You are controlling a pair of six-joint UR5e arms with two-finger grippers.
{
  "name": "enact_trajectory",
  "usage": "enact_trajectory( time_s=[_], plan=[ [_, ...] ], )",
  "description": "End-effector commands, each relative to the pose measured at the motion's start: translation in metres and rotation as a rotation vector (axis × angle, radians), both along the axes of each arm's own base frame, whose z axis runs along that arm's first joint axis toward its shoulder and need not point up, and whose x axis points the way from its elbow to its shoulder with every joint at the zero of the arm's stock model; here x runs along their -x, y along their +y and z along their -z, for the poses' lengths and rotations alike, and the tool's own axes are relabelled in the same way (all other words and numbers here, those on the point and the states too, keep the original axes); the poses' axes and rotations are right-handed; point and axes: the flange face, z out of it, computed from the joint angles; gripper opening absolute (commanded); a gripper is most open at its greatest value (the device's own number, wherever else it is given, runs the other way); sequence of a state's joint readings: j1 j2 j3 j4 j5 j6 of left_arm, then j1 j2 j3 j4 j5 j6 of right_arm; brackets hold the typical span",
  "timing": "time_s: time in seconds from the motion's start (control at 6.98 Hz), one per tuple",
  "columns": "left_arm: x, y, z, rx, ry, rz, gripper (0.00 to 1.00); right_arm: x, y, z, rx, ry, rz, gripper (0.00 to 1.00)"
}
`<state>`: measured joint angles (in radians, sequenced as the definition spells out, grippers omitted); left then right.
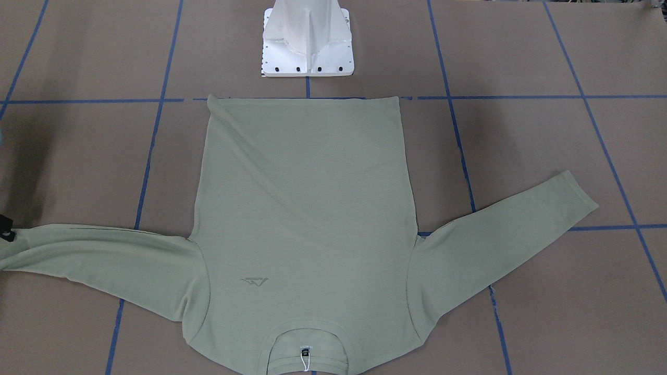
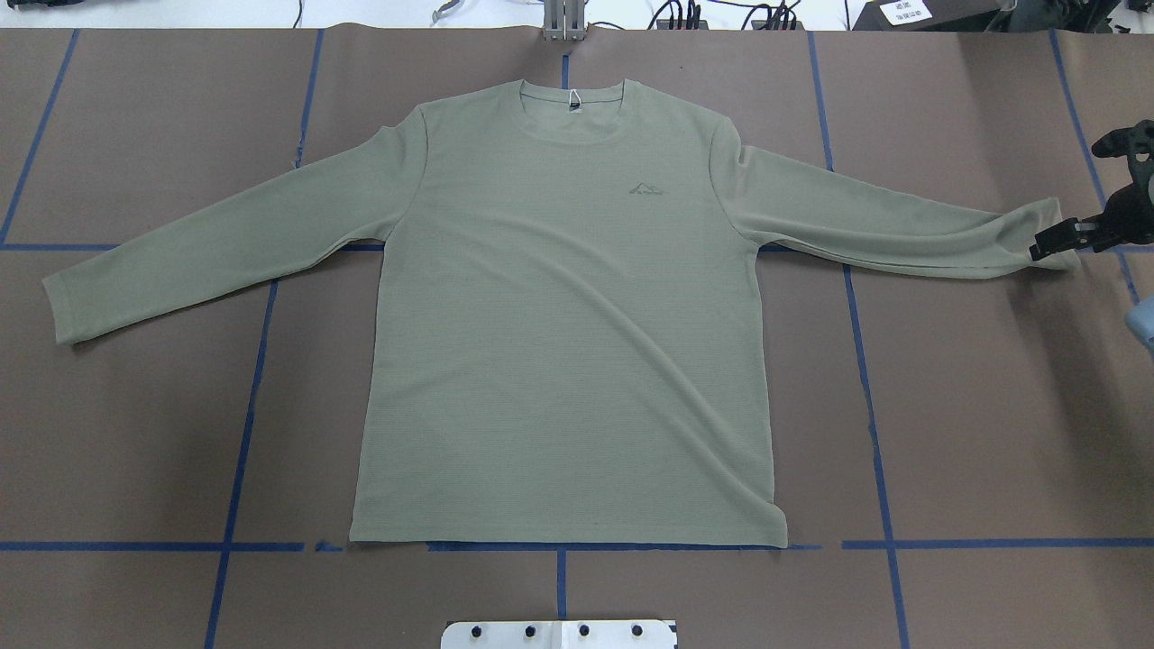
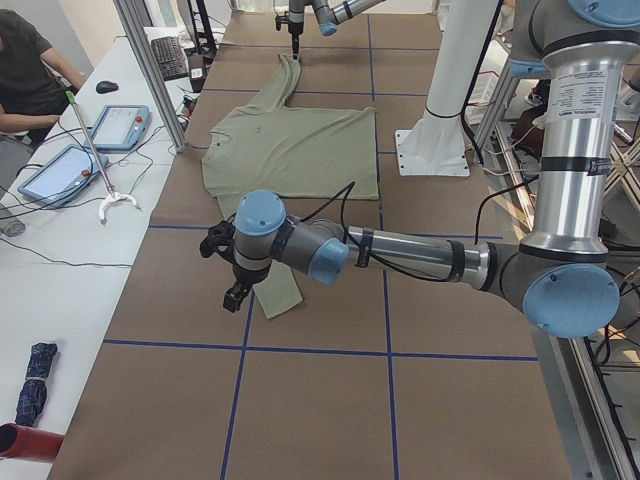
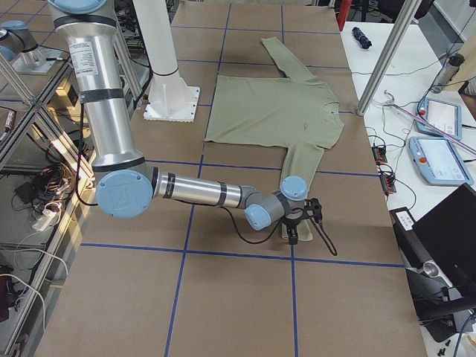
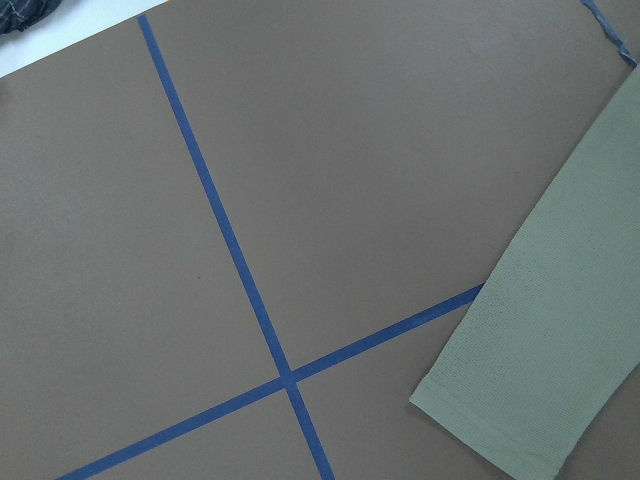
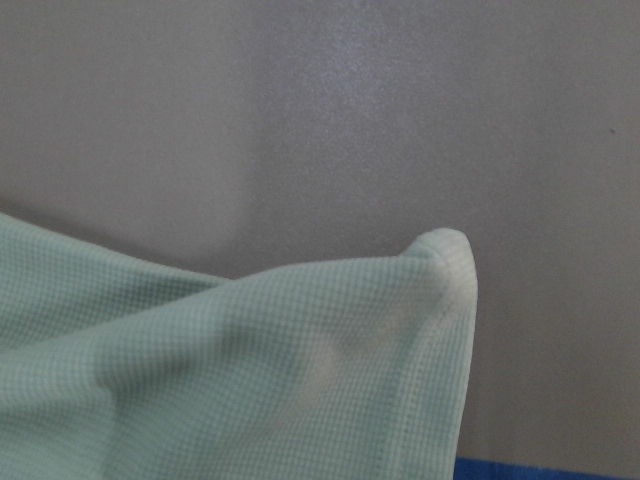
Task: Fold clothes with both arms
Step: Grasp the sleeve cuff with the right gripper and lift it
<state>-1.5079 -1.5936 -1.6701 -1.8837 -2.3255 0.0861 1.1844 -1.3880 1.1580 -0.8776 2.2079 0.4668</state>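
The sage-green long-sleeved shirt [image 2: 559, 306] lies flat and front up on the brown table, its neck and white hang tag [image 2: 572, 99] on the far side. My right gripper [image 2: 1057, 242] is at the table's right edge, open at the cuff of that sleeve, which is slightly lifted and wrinkled; the right wrist view shows the raised cuff [image 6: 430, 290] up close. My left gripper [image 3: 232, 285] shows only in the exterior left view, just beside the other sleeve's cuff [image 3: 275, 300]; I cannot tell whether it is open. That cuff [image 5: 520, 400] lies flat.
The white pedestal base [image 1: 307, 41] stands at the shirt's hem side. Blue tape lines [image 2: 243, 451] grid the table. A side table with tablets [image 3: 120, 125], cables and a seated person [image 3: 25, 70] runs along the far edge, behind metal posts [image 3: 150, 70].
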Motion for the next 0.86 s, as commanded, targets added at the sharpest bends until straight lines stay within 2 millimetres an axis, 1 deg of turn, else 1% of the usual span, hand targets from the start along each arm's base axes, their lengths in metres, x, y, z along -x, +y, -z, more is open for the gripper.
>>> enact_trajectory(
  time_s=[0.0, 0.14, 0.29, 0.43, 0.57, 0.72],
  plan=[
    [0.001, -0.003, 0.002, -0.004, 0.000, 0.002, 1.00, -0.001, 0.004, -0.010, 0.012, 0.007, 0.008, 0.98],
    [0.001, -0.003, 0.004, -0.007, 0.000, 0.002, 1.00, -0.001, 0.004, -0.009, 0.015, 0.002, 0.005, 0.47],
    [0.000, -0.003, 0.004, -0.006, 0.001, 0.001, 1.00, 0.000, 0.003, -0.007, 0.012, -0.003, 0.009, 0.03],
    [0.001, -0.004, 0.004, -0.005, 0.000, 0.004, 1.00, 0.001, 0.001, -0.002, 0.005, -0.010, 0.011, 0.00],
    [0.001, -0.005, 0.003, -0.003, 0.000, 0.004, 1.00, 0.001, -0.004, 0.009, 0.000, -0.039, 0.016, 0.00],
    [0.000, -0.005, 0.003, -0.003, 0.000, 0.003, 1.00, -0.003, -0.006, 0.025, -0.009, -0.077, 0.015, 0.00]
  ],
)
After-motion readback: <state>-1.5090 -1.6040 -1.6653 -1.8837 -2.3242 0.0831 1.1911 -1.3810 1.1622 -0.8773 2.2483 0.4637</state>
